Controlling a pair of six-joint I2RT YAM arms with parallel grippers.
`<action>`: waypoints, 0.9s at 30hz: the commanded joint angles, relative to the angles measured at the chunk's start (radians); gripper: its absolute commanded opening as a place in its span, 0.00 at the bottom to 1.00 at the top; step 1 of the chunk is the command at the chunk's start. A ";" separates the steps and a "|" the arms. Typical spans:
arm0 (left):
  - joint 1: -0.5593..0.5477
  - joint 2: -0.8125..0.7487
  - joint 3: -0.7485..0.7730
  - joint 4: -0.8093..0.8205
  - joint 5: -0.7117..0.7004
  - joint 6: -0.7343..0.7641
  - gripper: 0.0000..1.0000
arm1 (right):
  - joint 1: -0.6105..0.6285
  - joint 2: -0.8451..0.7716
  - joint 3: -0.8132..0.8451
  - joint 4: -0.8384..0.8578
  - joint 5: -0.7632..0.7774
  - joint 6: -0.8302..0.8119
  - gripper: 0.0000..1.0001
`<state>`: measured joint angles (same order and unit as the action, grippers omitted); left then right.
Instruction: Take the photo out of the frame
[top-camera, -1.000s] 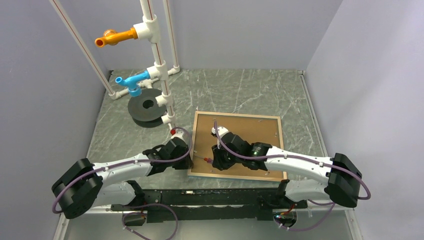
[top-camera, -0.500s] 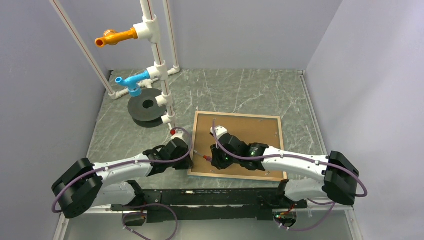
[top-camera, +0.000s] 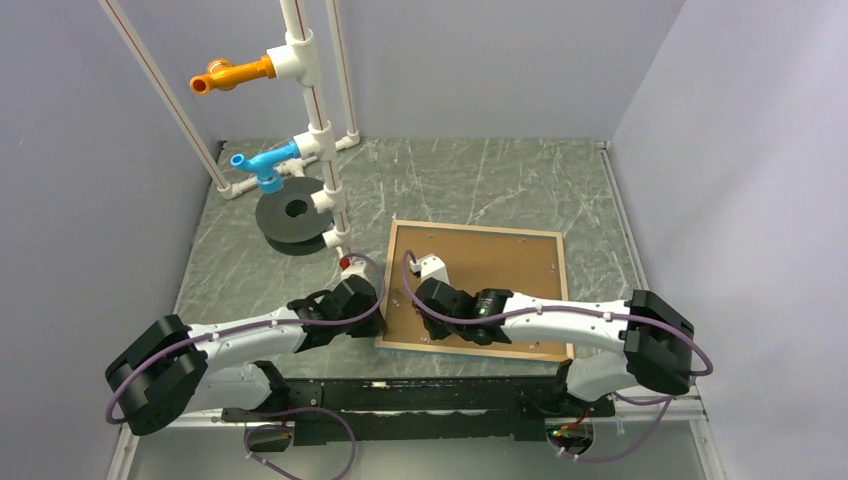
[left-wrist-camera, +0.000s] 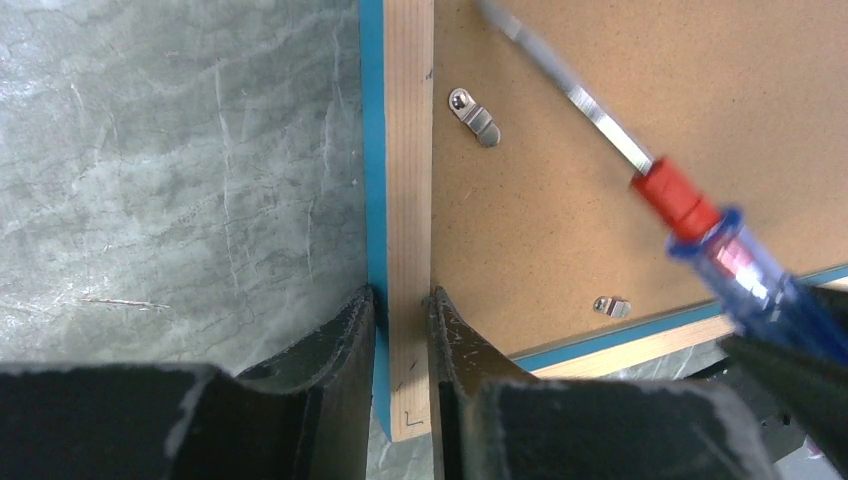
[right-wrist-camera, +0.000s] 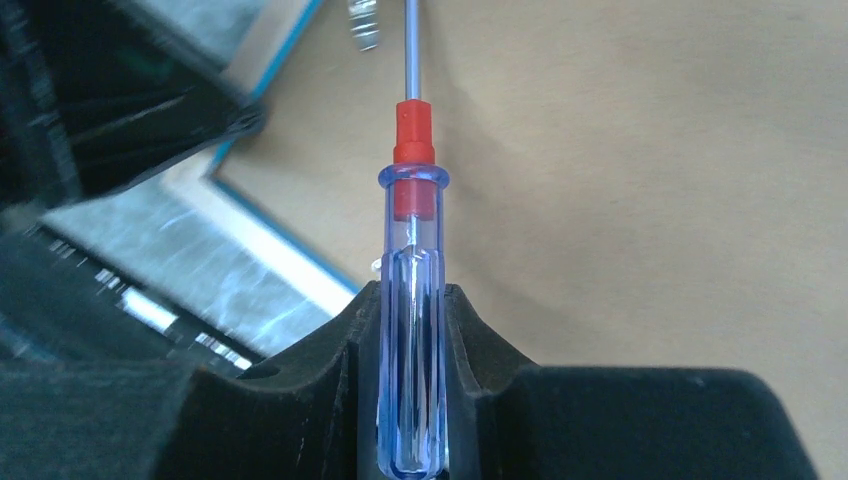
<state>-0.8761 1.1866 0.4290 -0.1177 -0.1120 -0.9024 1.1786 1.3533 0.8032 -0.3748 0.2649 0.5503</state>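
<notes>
I am seeing the frame (left-wrist-camera: 408, 200) lying face down on the table (left-wrist-camera: 180, 180) with its brown backing board (left-wrist-camera: 560, 230) up. My left gripper (left-wrist-camera: 402, 300) is clamping the frame's wooden left rim near the near corner. My right gripper (right-wrist-camera: 410, 295) is pinching the clear blue handle of a screwdriver (right-wrist-camera: 411, 330). Its shaft is passing just beside a metal clip (left-wrist-camera: 474, 116), though I cannot tell where the tip is resting.

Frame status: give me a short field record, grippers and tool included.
frame: face down on table, wood rim up
backing board: in the frame, covering it
photo: not visible
left gripper: shut on frame's left rim
right gripper: shut on screwdriver, shaft over backing board
clips: several metal, on board near rim
</notes>
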 joint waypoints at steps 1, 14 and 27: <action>-0.019 0.030 -0.012 -0.034 0.012 -0.023 0.00 | -0.006 0.035 0.060 -0.108 0.232 0.079 0.00; -0.022 0.016 0.007 -0.045 0.012 -0.013 0.00 | -0.025 -0.097 0.043 -0.013 0.118 -0.001 0.00; -0.010 -0.144 0.172 -0.214 0.006 0.082 0.62 | -0.025 -0.292 -0.121 0.015 0.116 -0.052 0.00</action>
<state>-0.8871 1.1259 0.4999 -0.2550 -0.1062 -0.8730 1.1553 1.1240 0.7170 -0.4015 0.3809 0.5236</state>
